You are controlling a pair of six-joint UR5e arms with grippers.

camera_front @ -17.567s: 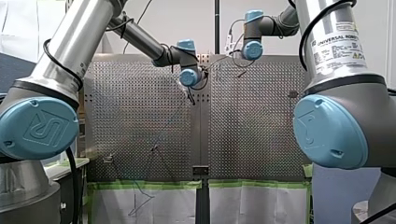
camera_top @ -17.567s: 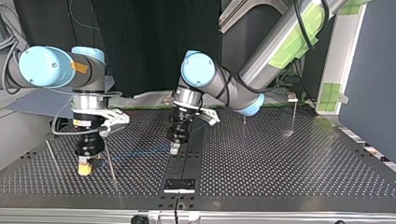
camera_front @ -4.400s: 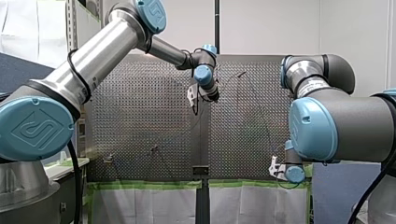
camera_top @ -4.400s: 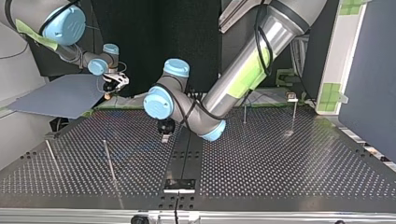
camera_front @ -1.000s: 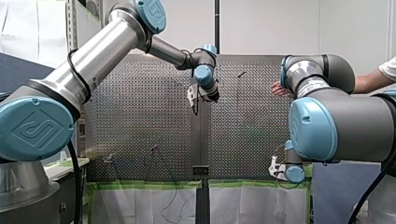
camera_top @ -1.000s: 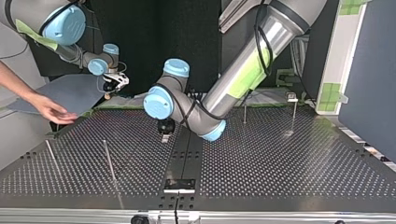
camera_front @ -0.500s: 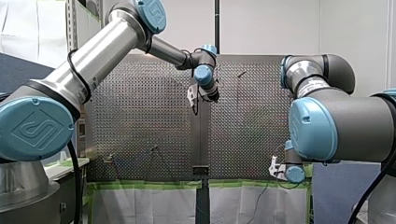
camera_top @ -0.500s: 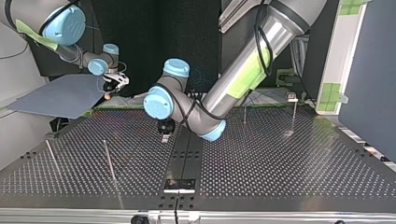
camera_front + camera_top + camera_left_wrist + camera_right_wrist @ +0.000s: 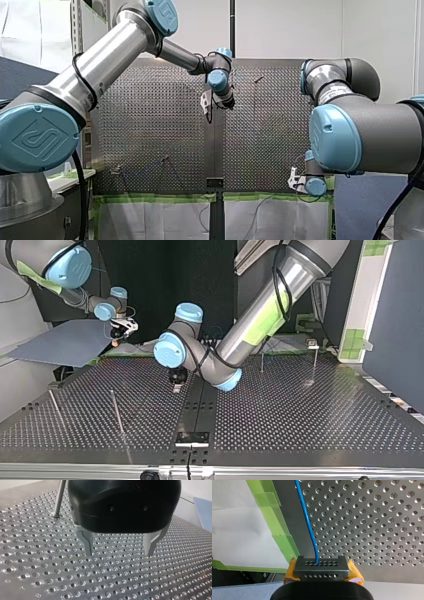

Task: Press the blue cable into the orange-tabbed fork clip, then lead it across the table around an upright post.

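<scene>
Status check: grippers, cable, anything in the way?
Left gripper open, empty, over the table. Right gripper shut on cable beside the green tape. One post stands just beyond the left fingers.

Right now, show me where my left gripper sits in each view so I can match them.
Front view: left gripper just above centre, before the perforated table.
Top view: left of centre, low over the table.
Left wrist view: its open fingers, close over the table.
Right wrist view: not in it.
Shared landmark: the perforated table.
</scene>
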